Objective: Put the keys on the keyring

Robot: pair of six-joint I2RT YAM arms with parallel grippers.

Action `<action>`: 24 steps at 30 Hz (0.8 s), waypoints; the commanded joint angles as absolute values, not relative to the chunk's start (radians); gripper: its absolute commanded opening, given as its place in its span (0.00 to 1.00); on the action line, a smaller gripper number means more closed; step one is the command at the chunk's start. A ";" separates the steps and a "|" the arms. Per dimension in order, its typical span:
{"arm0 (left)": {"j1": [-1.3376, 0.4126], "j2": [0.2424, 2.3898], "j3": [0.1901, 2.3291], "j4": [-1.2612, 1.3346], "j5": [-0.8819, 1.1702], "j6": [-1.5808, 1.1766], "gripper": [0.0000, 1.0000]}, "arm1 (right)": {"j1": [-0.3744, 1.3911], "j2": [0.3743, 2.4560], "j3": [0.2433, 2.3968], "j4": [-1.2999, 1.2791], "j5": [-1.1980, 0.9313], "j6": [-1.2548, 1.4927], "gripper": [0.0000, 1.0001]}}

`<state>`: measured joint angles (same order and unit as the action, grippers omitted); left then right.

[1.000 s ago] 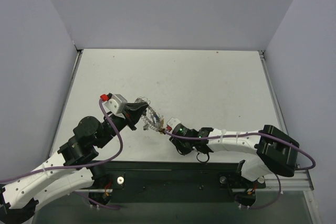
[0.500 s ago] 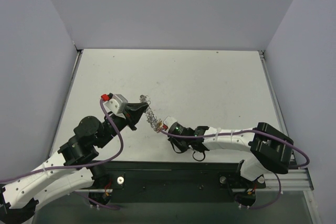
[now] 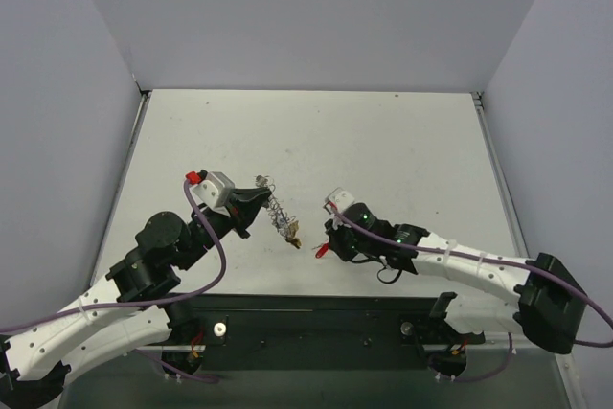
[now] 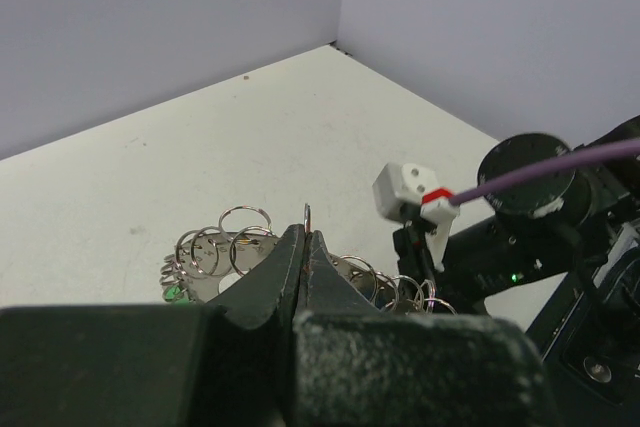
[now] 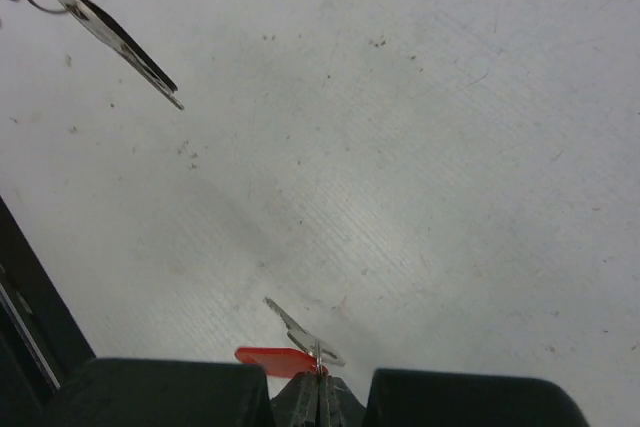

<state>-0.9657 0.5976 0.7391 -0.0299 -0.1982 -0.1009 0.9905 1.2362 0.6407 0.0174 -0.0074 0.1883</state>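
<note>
left gripper (image 4: 305,252) is clamped fully shut on the keyring (image 4: 222,247) rim, between the two arms. red key (image 5: 272,356) is pinched in the closed right gripper (image 5: 320,402), near the ring, not touching. key eyelet should be aligned with the ring's split before being pushed on.

- A white bench (image 3: 383,150) with a matte top, marked by small dark specks and faint scuffs.
- Pale lavender-grey walls (image 3: 316,16) standing at the bench's far, left and right sides and meeting at the far corners.
- A black plate (image 3: 287,332) along the bench's near edge.
- A silvery strip (image 3: 496,165) running down the bench's right edge.
</note>
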 commanded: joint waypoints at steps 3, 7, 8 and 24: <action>-0.962 0.580 0.767 0.015 -0.199 -0.098 0.00 | 0.874 1.030 0.563 0.080 -0.241 0.173 0.00; -0.960 0.595 0.778 0.002 -0.163 -0.075 0.00 | 0.845 0.910 0.583 0.057 -0.353 0.132 0.00; -0.960 0.610 0.788 -0.012 -0.134 -0.065 0.00 | 0.832 0.894 0.594 0.043 -0.373 0.130 0.00; -0.963 0.718 0.847 -0.045 0.276 0.064 0.00 | 0.598 0.787 0.793 0.034 -0.951 0.153 0.00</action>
